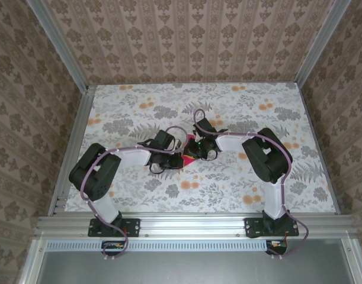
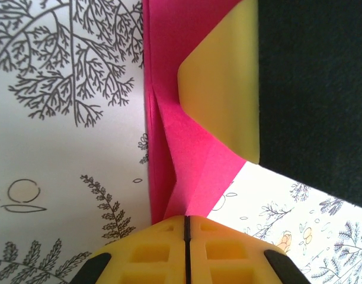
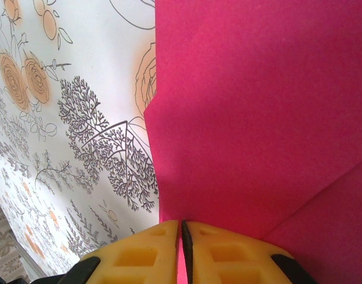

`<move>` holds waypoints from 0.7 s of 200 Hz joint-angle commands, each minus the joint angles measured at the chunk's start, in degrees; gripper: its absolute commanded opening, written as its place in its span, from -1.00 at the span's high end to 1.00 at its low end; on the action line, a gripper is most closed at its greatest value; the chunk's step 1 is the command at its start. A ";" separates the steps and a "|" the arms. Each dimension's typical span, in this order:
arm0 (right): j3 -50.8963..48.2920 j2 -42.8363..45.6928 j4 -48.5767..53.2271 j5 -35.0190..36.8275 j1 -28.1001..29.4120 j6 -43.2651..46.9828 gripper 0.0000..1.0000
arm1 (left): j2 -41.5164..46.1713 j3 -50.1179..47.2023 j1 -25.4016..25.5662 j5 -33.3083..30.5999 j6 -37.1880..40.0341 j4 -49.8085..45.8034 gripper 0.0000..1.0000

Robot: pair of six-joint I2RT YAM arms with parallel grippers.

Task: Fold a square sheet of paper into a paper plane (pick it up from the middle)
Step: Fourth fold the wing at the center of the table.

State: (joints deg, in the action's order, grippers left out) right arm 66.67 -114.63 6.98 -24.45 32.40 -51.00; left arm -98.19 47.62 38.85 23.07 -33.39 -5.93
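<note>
The square sheet of paper (image 1: 189, 158) is bright magenta-pink and folded into a pointed, layered shape with a centre crease, the paper plane. It is held just above the middle of the table between both grippers. My left gripper (image 1: 180, 156) comes from the left. In the left wrist view its yellow jaws (image 2: 186, 222) are shut on the paper's (image 2: 192, 171) near end. My right gripper (image 1: 198, 152) comes from the right. In the right wrist view its jaws (image 3: 182, 228) are slightly open on a broad flap (image 3: 258, 118). One right fingertip (image 2: 225, 89) overlaps the paper's far part.
The table (image 1: 228, 100) has a white cloth printed with grey leaves and orange flowers. Aluminium rails (image 1: 192, 223) run along its near edge and sides, and patterned walls close it in. The right gripper's dark body (image 2: 317, 89) sits close to the left gripper.
</note>
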 commanded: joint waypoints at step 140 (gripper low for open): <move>-1.46 -4.55 6.75 5.37 -0.72 0.22 0.69 | 1.99 -5.01 -0.08 -0.21 0.42 -7.01 0.89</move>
State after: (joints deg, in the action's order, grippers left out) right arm 66.67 -114.67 7.03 -24.47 32.29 -51.00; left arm -96.60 45.10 38.87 23.09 -33.39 -4.36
